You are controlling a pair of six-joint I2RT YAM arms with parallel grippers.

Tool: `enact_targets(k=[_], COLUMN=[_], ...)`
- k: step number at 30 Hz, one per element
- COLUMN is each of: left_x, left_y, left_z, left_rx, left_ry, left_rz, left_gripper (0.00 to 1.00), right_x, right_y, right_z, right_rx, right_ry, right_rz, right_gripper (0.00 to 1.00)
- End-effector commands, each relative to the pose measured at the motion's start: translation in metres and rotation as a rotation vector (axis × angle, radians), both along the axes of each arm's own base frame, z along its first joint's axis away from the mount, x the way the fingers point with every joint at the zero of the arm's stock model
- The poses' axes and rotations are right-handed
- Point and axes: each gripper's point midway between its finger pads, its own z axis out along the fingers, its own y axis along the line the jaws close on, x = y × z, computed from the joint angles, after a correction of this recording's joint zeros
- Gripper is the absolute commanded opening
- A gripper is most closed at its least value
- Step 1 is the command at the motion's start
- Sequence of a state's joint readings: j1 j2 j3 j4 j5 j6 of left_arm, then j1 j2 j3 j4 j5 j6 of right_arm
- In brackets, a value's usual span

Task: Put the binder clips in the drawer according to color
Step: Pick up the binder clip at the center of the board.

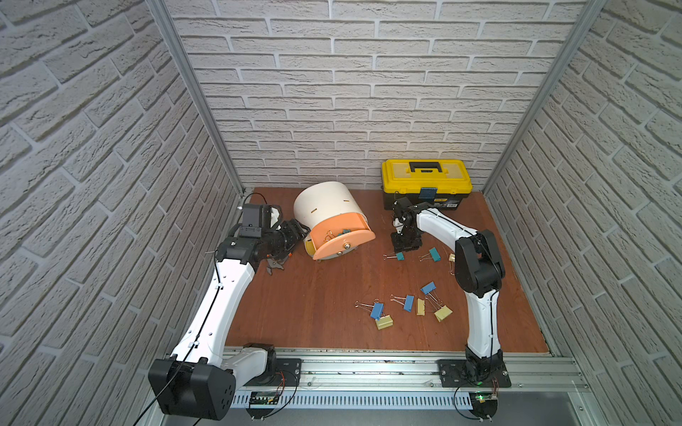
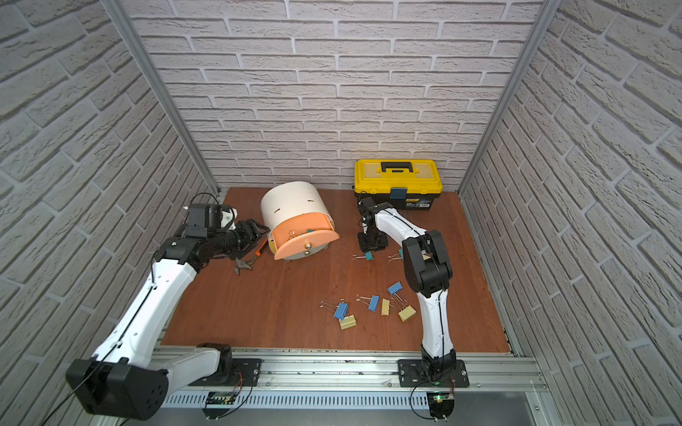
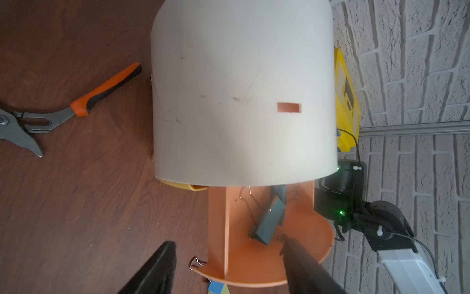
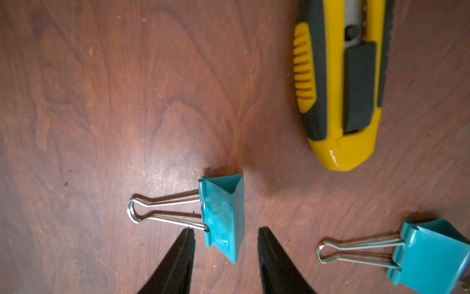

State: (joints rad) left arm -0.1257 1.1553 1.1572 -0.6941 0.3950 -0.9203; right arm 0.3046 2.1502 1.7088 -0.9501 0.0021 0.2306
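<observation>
Now the drawer [image 1: 328, 217] cabinet, white and round on top, lies tipped on the wooden table [image 1: 324, 302], and I take it as my landmark. Its peach drawer [image 1: 341, 241] is pulled out toward the front, and inside it lie a teal clip [image 3: 269, 219] and some silver wire handles. A yellow drawer front shows a little under the peach one.

Just beside the cabinet, on its left side, the left gripper [image 1: 297, 230] points at the white shell. Its fingers [image 3: 157, 269] stand well spread in the left wrist view, one over the table and one over the peach drawer front, and they hold nothing. Orange-handled pliers [image 2: 247, 260] lie on the table near this gripper.

To the right of the cabinet, well apart from it, the right gripper [image 4: 225, 244] hangs over a second teal clip [image 4: 222, 216]. Its two black fingers stand apart, one on each side of the clip body, and I see no touch with the clip, which lies flat on the table. Another teal clip [image 4: 429, 250] lies near it, and a yellow-black utility knife [image 4: 340, 84] too.

Further to the front of the cabinet and to its right, blue clips [image 1: 377, 310] and pale yellow clips [image 1: 383, 323] lie scattered on the table. Behind and right of the cabinet a yellow toolbox [image 1: 426, 182] stands at the brick wall.
</observation>
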Motion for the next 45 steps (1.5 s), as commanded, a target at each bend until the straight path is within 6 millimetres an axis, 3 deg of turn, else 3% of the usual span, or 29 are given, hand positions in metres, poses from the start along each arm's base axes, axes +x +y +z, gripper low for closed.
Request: enact_targets(k=[1, 15, 21, 25, 35, 45], left_x=[0.006, 0.004, 0.000, 0.000, 0.008, 0.022], left_y=[-0.001, -0.001, 0.000, 0.000, -0.002, -0.011], left_z=[0.002, -0.005, -0.006, -0.004, 0.013, 0.037], left_rx=[-0.002, 0.001, 0.002, 0.001, 0.000, 0.019], left_ry=[-0.029, -0.009, -0.011, -0.016, -0.050, -0.093], left_rz=[0.006, 0.006, 0.007, 0.007, -0.009, -0.052], left_gripper=[0.71, 0.71, 0.71, 0.71, 0.71, 0.71], right_x=[0.002, 0.005, 0.001, -0.001, 0.011, 0.033], right_y=[0.000, 0.005, 0.007, 0.008, 0.009, 0.021], right_z=[-0.004, -0.017, -0.022, -0.014, 0.054, 0.175], right_rx=[-0.001, -0.008, -0.010, 0.009, 0.041, 0.131], right_ry=[0.007, 0.029, 0.039, 0.024, -0.105, -0.322], right_rz=[0.019, 0.016, 0.005, -0.008, -0.007, 0.018], right_gripper=[0.44, 0.39, 0.29, 0.26, 0.25, 0.25])
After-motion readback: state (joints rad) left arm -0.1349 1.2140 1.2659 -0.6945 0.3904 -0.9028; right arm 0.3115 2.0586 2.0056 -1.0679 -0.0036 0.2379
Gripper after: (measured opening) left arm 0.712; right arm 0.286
